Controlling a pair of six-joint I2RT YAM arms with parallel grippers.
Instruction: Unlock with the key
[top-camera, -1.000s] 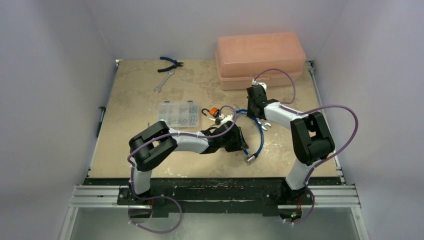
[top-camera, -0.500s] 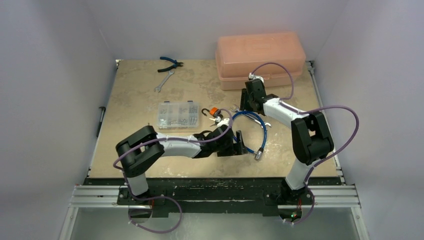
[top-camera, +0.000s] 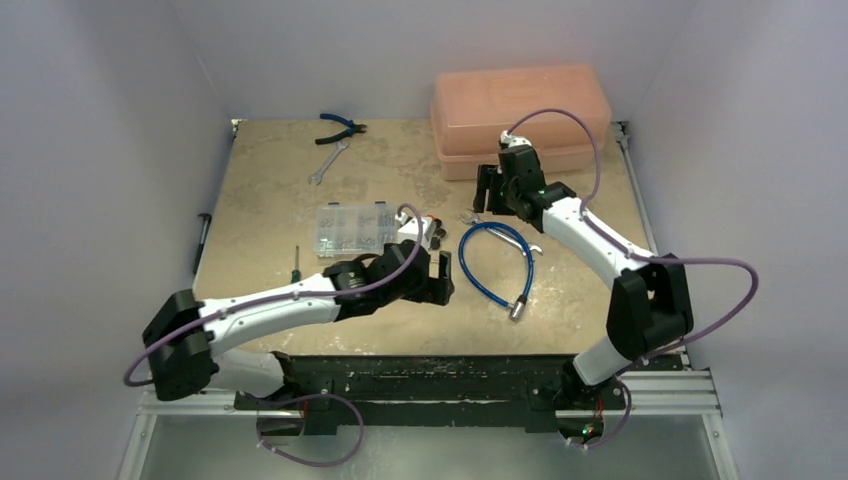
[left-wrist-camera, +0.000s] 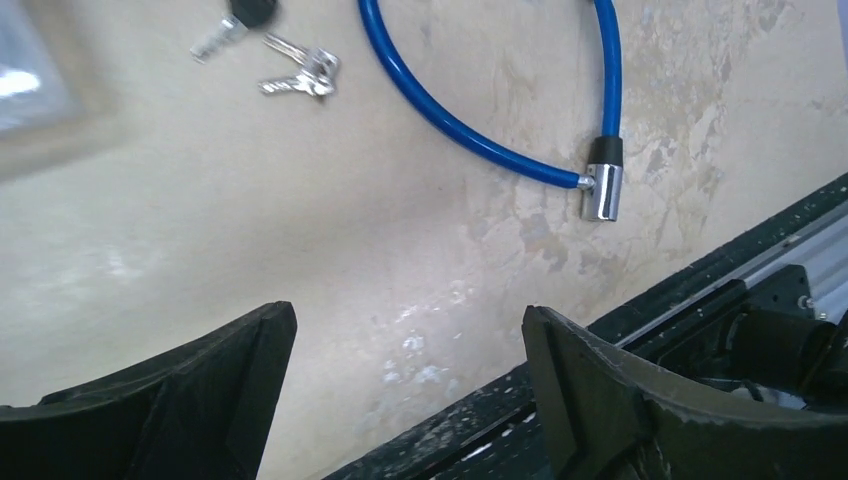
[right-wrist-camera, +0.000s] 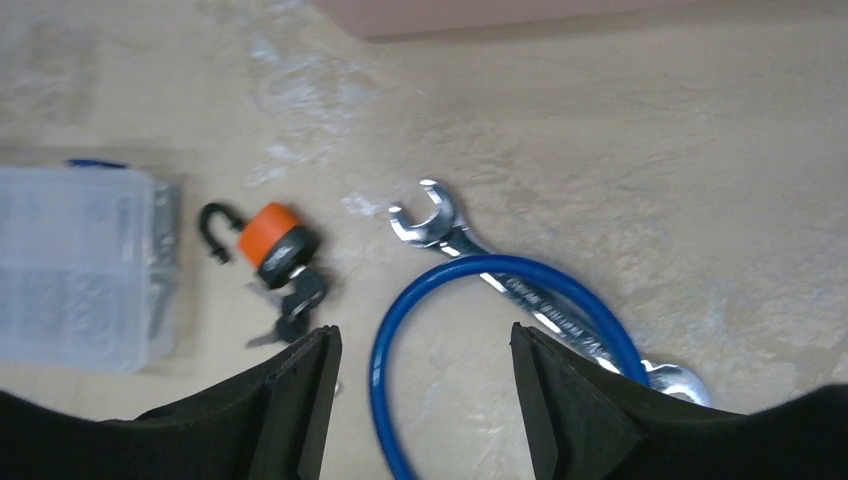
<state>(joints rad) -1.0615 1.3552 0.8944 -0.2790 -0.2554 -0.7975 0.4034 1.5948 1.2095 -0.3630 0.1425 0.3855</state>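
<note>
Key (right-wrist-camera: 300, 290) with the black head lies on the worktop (right-wrist-camera: 650, 150), touching the bottom end of the orange padlock (right-wrist-camera: 272, 240), and we think its tip sits in the keyhole. Its long way runs in line with the lock, head pointing away from the black hook (right-wrist-camera: 212, 228), which looks open. Our left pincer (left-wrist-camera: 405, 330) and right pincer (right-wrist-camera: 422, 345) are both spread wide above the worktop and hold nothing, likely because the lock looks undone already.

A robot lab cell: plain white walls (top-camera: 100, 150) around a tabletop (top-camera: 265, 200).
</note>
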